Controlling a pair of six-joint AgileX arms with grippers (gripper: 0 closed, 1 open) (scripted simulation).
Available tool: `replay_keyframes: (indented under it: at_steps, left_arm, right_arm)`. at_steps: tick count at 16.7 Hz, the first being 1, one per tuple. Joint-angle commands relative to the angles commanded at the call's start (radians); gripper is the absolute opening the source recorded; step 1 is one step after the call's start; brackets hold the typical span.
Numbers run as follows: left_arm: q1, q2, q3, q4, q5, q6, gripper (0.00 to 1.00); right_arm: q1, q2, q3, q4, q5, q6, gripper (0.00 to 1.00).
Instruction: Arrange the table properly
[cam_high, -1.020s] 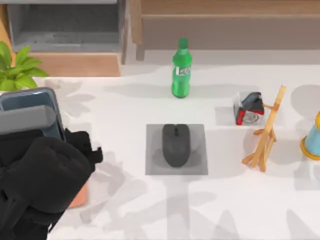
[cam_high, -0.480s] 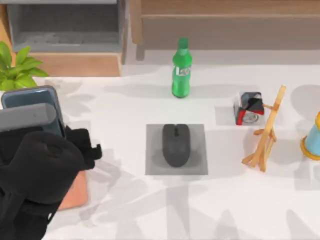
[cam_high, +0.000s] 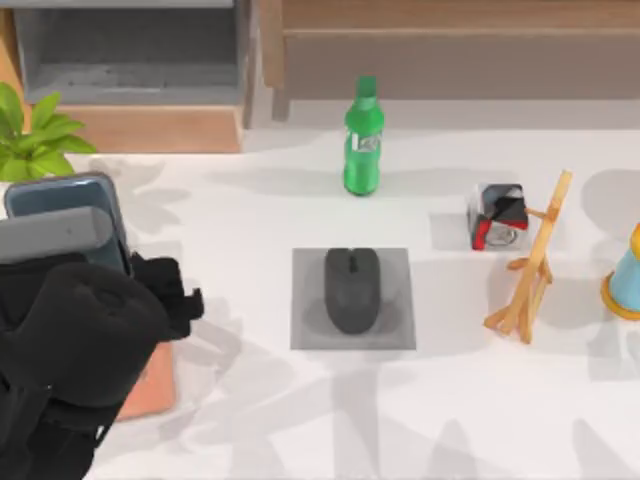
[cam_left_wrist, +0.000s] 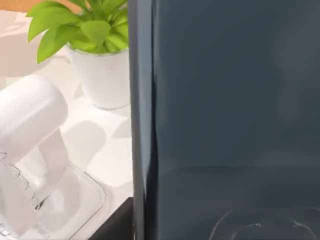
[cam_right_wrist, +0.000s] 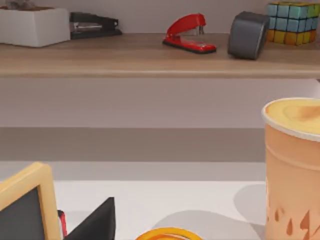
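my left arm (cam_high: 75, 350) holds over the large flat white table (cam_high: 300, 410) at its left edge; the flat dark slate-blue phone (cam_high: 65, 205) has crept slightly rightward; finger state: cannot tell. placement seemingly near.

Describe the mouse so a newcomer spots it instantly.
Start at the white table in the top view and find the small grey square mat at its middle. The dark mouse lies on that mat, low and rounded, unlike the upright green bottle behind it.
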Motion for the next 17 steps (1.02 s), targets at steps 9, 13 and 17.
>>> replay_keyframes:
  at_steps: [9, 13, 17]
  left_arm:
    - [0.000, 0.000, 0.000, 0.000, 0.000, 0.000, 1.00]
    - [0.000, 0.000, 0.000, 0.000, 0.000, 0.000, 1.00]
    - [-0.038, -0.016, 0.003, -0.038, -0.030, -0.039, 1.00]
  right_arm:
    - [0.000, 0.000, 0.000, 0.000, 0.000, 0.000, 1.00]
    - [0.000, 0.000, 0.000, 0.000, 0.000, 0.000, 1.00]
    - [0.000, 0.000, 0.000, 0.000, 0.000, 0.000, 1.00]
